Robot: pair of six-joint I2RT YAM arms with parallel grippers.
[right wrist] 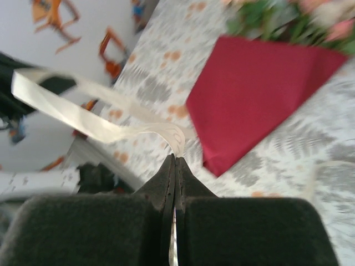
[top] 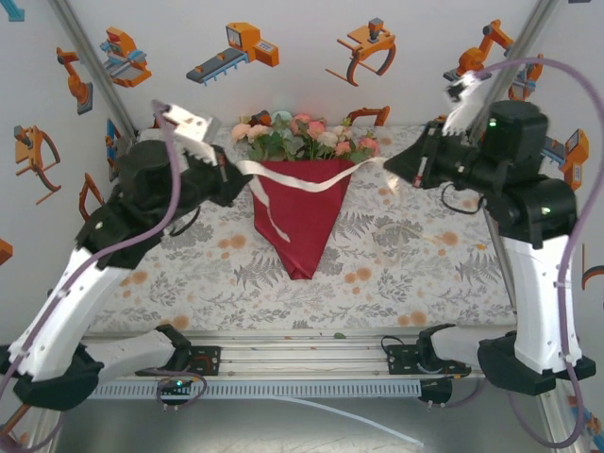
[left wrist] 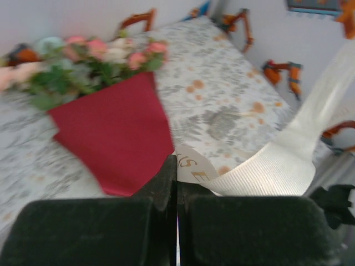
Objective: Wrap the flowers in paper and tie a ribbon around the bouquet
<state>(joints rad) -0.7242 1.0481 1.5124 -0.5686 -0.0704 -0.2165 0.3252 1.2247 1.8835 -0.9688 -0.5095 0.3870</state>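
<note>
**Ribbon strung crosswise above the bouquet, both arms gripping**

Here's the surface (top: 425, 264), patterned cloth. The bouquet sits at the middle of its far edge. The red paper (top: 307, 236) is folded into a cone, tip aimed at the near edge, so the long axis runs far to near. The flowers (top: 311, 137) fan out at the far edge.

Now the ribbon (left wrist: 266, 166): it's held side to side in the air above the cone, square to that axis, with one tail trailing down over the paper.

The left gripper (left wrist: 177, 169) has its jaws clamped on the ribbon's left end, just left of the cone. The right gripper (right wrist: 175, 166) is pinched on the right end, just right of it. The left arm looks nearer to the cone. The tie, I'd say, needs those ends crossed over the paper.
</note>
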